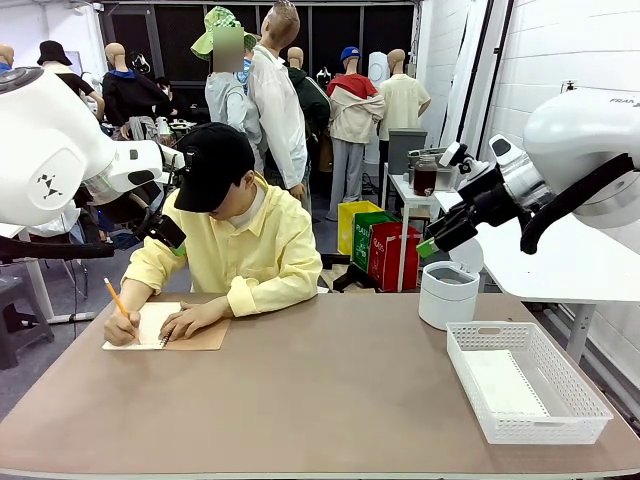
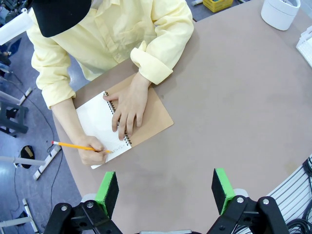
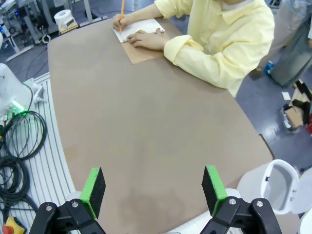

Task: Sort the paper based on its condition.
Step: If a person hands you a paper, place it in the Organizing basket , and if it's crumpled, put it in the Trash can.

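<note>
Wrist views: left hand (image 2: 165, 191) & right hand (image 3: 153, 191) both wide open, empty, over table (image 2: 234, 112); person (image 2: 117, 29) writing in notebook (image 2: 156, 117)

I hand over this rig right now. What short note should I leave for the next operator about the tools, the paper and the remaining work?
Left tool: open, holding nothing, above the table.
Right tool: open, holding nothing.
Person: one hand writes with a pencil on the notebook; the other hand rests on it.
Paper: what looks like one white sheet lies in the basket, beside the white bin.
Done: perhaps that one sheet.
To do: probably wait for the page, then sort it.
</note>
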`<action>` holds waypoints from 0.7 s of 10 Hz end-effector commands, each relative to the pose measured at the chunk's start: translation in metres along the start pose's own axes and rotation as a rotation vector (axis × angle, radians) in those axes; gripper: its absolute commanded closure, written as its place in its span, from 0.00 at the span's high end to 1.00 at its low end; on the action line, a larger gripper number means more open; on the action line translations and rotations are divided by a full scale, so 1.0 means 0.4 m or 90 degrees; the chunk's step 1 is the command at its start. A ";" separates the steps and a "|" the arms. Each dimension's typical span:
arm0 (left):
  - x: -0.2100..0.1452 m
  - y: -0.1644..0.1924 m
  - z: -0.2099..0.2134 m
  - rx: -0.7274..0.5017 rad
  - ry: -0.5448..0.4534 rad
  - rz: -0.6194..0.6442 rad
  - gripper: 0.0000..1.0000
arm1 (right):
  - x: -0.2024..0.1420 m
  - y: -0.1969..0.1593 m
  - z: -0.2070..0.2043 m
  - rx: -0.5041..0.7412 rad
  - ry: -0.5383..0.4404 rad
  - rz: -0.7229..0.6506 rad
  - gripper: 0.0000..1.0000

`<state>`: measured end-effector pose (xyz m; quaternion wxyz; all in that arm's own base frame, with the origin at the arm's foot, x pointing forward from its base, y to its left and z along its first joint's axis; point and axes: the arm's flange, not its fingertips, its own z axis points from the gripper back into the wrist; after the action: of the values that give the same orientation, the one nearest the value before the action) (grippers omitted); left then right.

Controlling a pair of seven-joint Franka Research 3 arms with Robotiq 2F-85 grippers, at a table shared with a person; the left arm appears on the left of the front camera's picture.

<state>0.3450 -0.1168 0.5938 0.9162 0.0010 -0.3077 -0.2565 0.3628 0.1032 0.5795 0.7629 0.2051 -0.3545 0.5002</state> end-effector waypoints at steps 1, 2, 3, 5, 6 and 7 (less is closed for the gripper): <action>-0.001 0.001 0.002 -0.003 0.003 0.001 1.00 | 0.001 0.002 -0.002 0.006 -0.007 0.001 1.00; -0.001 0.001 0.002 -0.003 0.003 0.001 1.00 | 0.001 0.002 -0.002 0.006 -0.007 0.001 1.00; -0.001 0.001 0.002 -0.003 0.003 0.001 1.00 | 0.001 0.002 -0.002 0.006 -0.007 0.001 1.00; -0.001 0.001 0.002 -0.003 0.003 0.001 1.00 | 0.001 0.002 -0.002 0.006 -0.007 0.001 1.00; -0.001 0.001 0.002 -0.003 0.003 0.001 1.00 | 0.001 0.002 -0.002 0.006 -0.007 0.001 1.00; -0.001 0.001 0.002 -0.003 0.003 0.001 1.00 | 0.001 0.002 -0.002 0.006 -0.007 0.001 1.00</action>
<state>0.3450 -0.1168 0.5938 0.9162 0.0010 -0.3077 -0.2565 0.3625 0.1038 0.5796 0.7629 0.2044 -0.3540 0.5008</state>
